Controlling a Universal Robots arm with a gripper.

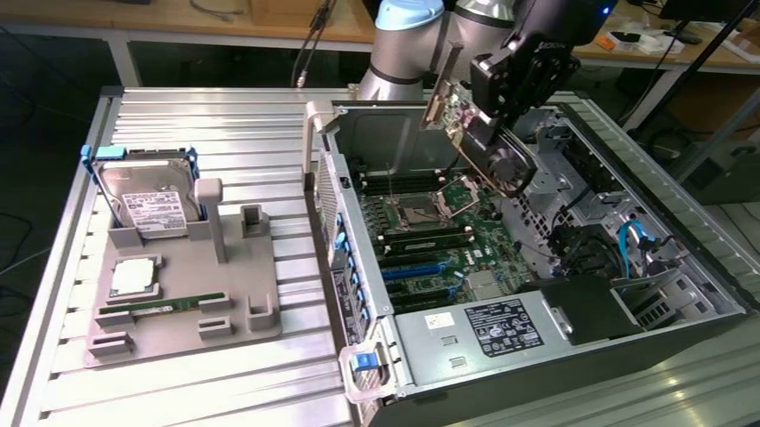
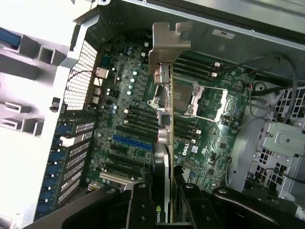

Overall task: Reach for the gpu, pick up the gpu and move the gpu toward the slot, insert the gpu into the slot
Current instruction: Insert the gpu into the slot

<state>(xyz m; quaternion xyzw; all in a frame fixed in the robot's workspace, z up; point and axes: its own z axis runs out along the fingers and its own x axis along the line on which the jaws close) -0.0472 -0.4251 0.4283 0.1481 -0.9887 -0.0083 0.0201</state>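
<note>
- The black two-fingered end effector [image 2: 167, 193] is closed narrowly on the gpu [image 2: 165, 119], a flat green circuit card with a black round-fan cooler and a silver metal end bracket. In the wrist view the card shows edge-on between the fingers [image 2: 142, 205], with the bracket at the end farthest from them.
- In the exterior view the end effector [image 1: 485, 120] holds the gpu [image 1: 505, 165] in the air. The card is tilted over the far part of the open black and silver computer case [image 1: 356, 205] and touches nothing else that I can make out.
- By my judgement, the reach and the pick-up are done and the carry is under way.
- The slot [image 2: 132, 142] is a long narrow blue plastic connector strip on the green motherboard [image 2: 214, 133], and it stands empty. In the exterior view the slot [image 1: 418, 264] lies toward seven o'clock from the card, clearly apart from its lower edge.
- The card hangs nearer the square silver processor socket [image 2: 200, 100] than the blue strip.
- As I read it, the last part of the carry and the whole insertion are left. No part of the card sits in the connector.
- Farther off, at nine o'clock from the case, the silver ribbed table [image 1: 214, 124] carries a grey moulded holder [image 1: 190, 294]. In it sit a silver hard drive with a white label [image 1: 149, 205] and a thin green memory stick [image 1: 160, 307], both well apart from the end effector.
</note>
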